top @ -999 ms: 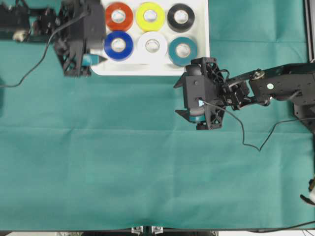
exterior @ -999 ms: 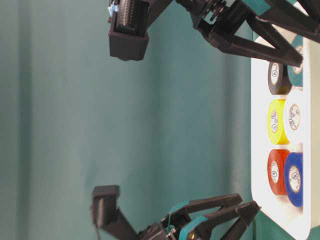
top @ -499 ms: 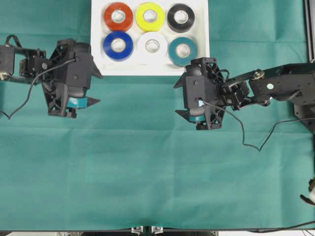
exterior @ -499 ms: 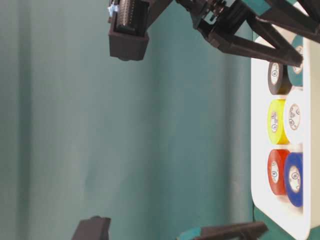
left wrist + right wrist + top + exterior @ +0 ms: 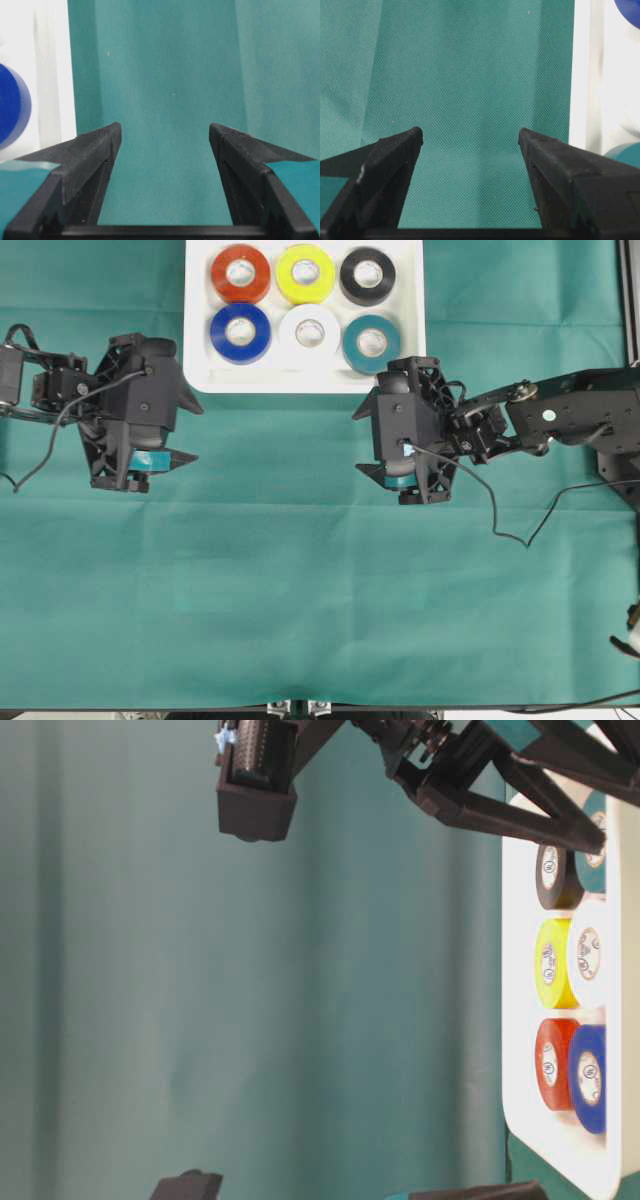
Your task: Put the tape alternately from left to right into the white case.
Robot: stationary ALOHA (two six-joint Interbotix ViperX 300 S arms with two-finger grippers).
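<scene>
Our left end effector [image 5: 165, 458] stands with its jaws spread wide and nothing between them; the left wrist view shows only green cloth [image 5: 165, 100] in the gap, with the case rim and a slice of the blue roll off to one side. Our right end effector [image 5: 410, 480] is likewise spread wide and empty, bare cloth between its fingers [image 5: 395, 150], the edge of the white case [image 5: 300, 380] just beside it. Both hang over the open surface below the case, the left one near the lower left corner, the right one near the lower right corner. We judge the loading done: six rolls fill the case and we see no loose tape anywhere on the cloth. The step in hand, as we read it, is the retreat, and doing it well means we keep both end effectors clear of the rim so the case is not nudged, lead the cables away from the rolls, and let nothing sweep across the tray. The case itself is a shallow white tray with rounded corners, lying at the top middle of the overhead view. In its far row sit a red roll [image 5: 241, 274], a yellow roll [image 5: 305, 272] and a black roll [image 5: 367, 276]; in the near row a blue roll [image 5: 240, 332], a white roll [image 5: 309, 333] and a teal roll [image 5: 372, 341]. All lie flat, cores up, packed side by side.
</scene>
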